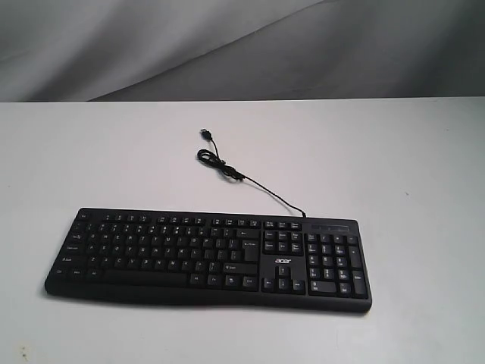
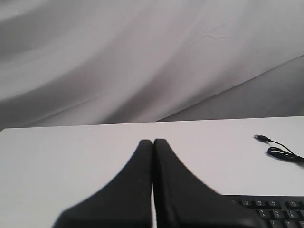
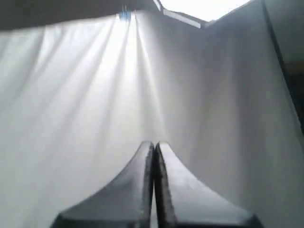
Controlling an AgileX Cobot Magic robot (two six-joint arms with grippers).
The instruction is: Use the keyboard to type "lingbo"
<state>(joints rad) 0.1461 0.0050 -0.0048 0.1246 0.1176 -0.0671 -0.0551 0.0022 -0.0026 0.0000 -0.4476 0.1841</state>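
In the exterior view, a white table (image 1: 394, 152) fills the lower two thirds of the frame, with a grey-white draped cloth (image 1: 227, 45) across the top. We see the keyboard (image 1: 208, 258) lying flat in the lower centre, its long side running from the left towards the lower right. It is black with white key legends, the number pad (image 1: 333, 262) sits at its right end, and a small white acer logo (image 1: 283, 261) shows just left of that pad. A thin black cable (image 1: 261, 189) leaves its upper right edge, curls into a small loop above the middle of the frame and ends in a loose plug (image 1: 205, 134); nothing lies on the keys. In the left wrist view, the left gripper (image 2: 153, 142) has its two black fingers pressed together with only a hairline seam between them, pinching nothing, over bare tabletop. A corner of the keyboard (image 2: 275, 211) emerges from behind one finger, farther from the camera than the fingertips, and the cable (image 2: 282, 153) with its plug lies on the table beyond that corner. In the right wrist view, the right gripper (image 3: 155, 144) is likewise pressed together and empty, and we see it pointing at brightly lit folds of the cloth.
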